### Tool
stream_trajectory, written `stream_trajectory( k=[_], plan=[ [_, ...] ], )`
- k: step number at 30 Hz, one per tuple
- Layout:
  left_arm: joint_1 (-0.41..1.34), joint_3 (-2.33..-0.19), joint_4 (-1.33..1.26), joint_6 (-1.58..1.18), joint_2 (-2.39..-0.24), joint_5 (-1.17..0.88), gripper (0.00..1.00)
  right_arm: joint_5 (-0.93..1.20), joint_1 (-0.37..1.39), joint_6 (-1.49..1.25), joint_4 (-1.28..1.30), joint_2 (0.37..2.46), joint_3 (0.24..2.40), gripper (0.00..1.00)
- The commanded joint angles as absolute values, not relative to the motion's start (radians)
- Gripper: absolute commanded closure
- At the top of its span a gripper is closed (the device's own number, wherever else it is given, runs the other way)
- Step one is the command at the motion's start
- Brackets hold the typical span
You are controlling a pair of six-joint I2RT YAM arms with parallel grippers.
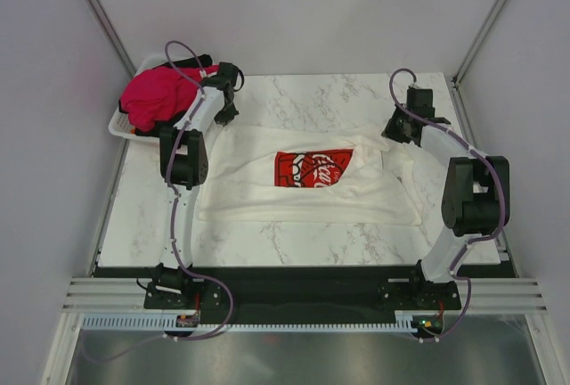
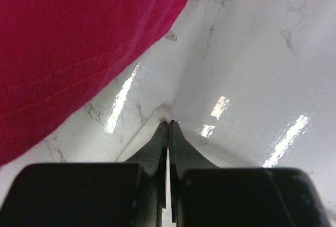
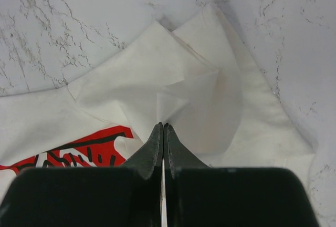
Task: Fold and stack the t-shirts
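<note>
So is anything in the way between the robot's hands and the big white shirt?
No, nothing visible. The left hand and the right hand are each pinched shut on the far edge of the white shirt. The red-pink shirt lies close beside the left hand, but not between.

The white t-shirt (image 1: 303, 198) lies spread across the middle of the worktop (image 1: 294, 242). It is mostly flat, with wrinkles and a folded-over flap at its far right corner. Its red rectangular logo (image 1: 313, 169) faces up, slightly tilted. The red-pink t-shirt (image 1: 156, 98) sits crumpled in a heap in the white basket (image 1: 118, 122) at the far left corner, near the white one.
</note>
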State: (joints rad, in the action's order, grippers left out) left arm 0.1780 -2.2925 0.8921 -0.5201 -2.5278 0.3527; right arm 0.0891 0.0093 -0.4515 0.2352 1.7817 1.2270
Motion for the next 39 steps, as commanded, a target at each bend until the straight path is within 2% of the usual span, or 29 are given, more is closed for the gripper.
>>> stream_trajectory(
  k=[1,3,7,9,14,25,29,35,39],
  plan=[
    [0.173,-2.307,0.913,-0.520,-2.481,0.342,0.98,0.123,0.015,-0.433,0.209,1.805,1.345,1.00],
    [0.172,-2.309,0.923,-0.512,-2.432,0.356,0.98,0.138,0.017,-0.420,0.250,1.854,1.438,1.00],
    [0.163,-2.295,0.966,-0.512,-2.346,0.383,0.98,0.137,0.032,-0.362,0.403,1.948,1.778,1.00],
    [0.160,-2.246,0.977,-0.514,-2.281,0.411,0.98,0.132,0.034,-0.341,0.432,1.954,1.853,1.00],
    [0.147,-2.097,0.971,-0.531,-2.140,0.457,0.98,0.138,0.034,-0.316,0.445,1.895,1.829,1.00],
    [0.144,-1.844,0.950,-0.575,-1.945,0.468,0.98,0.146,0.034,-0.293,0.439,1.694,1.576,1.00],
    [0.144,-1.683,0.901,-0.603,-1.878,0.457,0.98,0.098,0.032,-0.328,0.437,1.591,1.438,1.00],
    [0.144,-1.435,0.816,-0.647,-1.741,0.472,0.98,0.006,0.034,-0.467,0.410,1.310,1.094,1.00],
    [0.144,-1.261,0.737,-0.696,-1.652,0.501,0.98,-0.104,0.031,-0.584,0.377,1.045,0.780,1.00]
  ],
)
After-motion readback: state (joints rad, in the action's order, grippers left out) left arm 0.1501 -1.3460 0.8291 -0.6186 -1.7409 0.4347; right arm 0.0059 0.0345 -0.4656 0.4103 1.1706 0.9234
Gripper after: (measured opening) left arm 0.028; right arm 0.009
